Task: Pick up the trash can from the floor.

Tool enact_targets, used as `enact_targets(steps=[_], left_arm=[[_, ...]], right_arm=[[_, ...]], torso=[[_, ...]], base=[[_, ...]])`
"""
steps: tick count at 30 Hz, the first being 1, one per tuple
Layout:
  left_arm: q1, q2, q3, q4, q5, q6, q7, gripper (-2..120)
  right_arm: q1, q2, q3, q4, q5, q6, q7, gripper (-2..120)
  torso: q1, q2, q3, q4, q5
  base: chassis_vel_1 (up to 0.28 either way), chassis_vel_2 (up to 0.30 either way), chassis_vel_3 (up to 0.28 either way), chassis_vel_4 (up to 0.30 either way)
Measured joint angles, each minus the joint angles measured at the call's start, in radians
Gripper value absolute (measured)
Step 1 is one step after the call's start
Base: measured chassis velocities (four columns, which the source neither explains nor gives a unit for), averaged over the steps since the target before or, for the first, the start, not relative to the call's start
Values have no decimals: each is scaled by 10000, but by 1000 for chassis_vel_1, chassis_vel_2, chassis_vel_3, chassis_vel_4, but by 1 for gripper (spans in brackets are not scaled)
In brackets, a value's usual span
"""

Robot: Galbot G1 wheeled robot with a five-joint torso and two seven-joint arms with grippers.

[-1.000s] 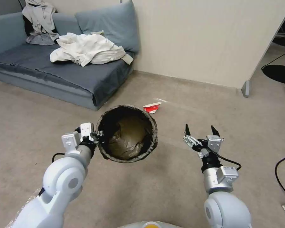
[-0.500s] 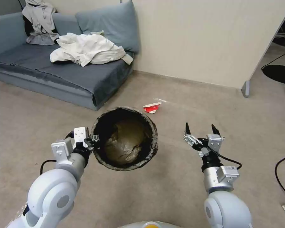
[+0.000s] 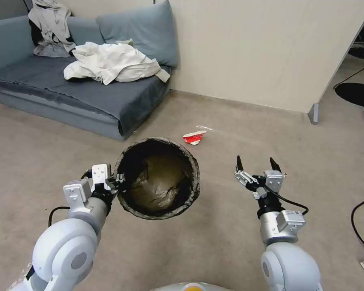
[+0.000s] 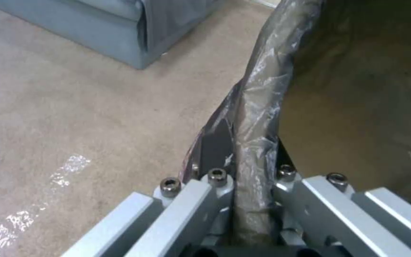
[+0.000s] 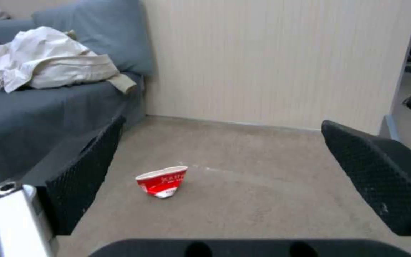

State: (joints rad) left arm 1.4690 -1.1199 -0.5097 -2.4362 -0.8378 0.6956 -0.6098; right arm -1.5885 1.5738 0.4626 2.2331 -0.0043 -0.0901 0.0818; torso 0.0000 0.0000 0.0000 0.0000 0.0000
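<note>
In the head view, the left end effector (image 3: 118, 184) is clamped on the left rim of the trash can (image 3: 157, 178), which sits in the middle foreground with its mouth toward the camera, the crinkled dark bag folded over the rim and lining the inside. Whether its base touches the floor (image 3: 214, 238) cannot be told. The right end effector (image 3: 258, 163) hangs to the right of the can, well apart from it, its two dark fingers spread wide. A crushed red paper cup (image 3: 194, 137) lies on the floor just behind the can. A grey sofa (image 3: 81, 97) with pale clothes (image 3: 111, 62) heaped on it stands at the back left against a beige wall (image 3: 263, 52).

In the left wrist view, the left end effector (image 4: 255, 200) has its metal fingers (image 4: 201, 200) pressed on either side of the bag-wrapped rim of the trash can (image 4: 262, 107), one outside, one inside.

In the right wrist view, the right end effector (image 5: 224, 171) is apart, its black textured pads (image 5: 376, 178) framing the red cup (image 5: 162, 181) on the floor (image 5: 262, 192).
</note>
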Motion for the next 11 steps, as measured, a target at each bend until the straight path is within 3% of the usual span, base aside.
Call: enact_targets(steps=[11], left_arm=[[1,-144,10,-22,16,1,5,0]], right_arm=[[-19,-14,48,37,44,-14,-1,100]], torso=[[1,0,0,0,0]], base=[[0,0,0,0]])
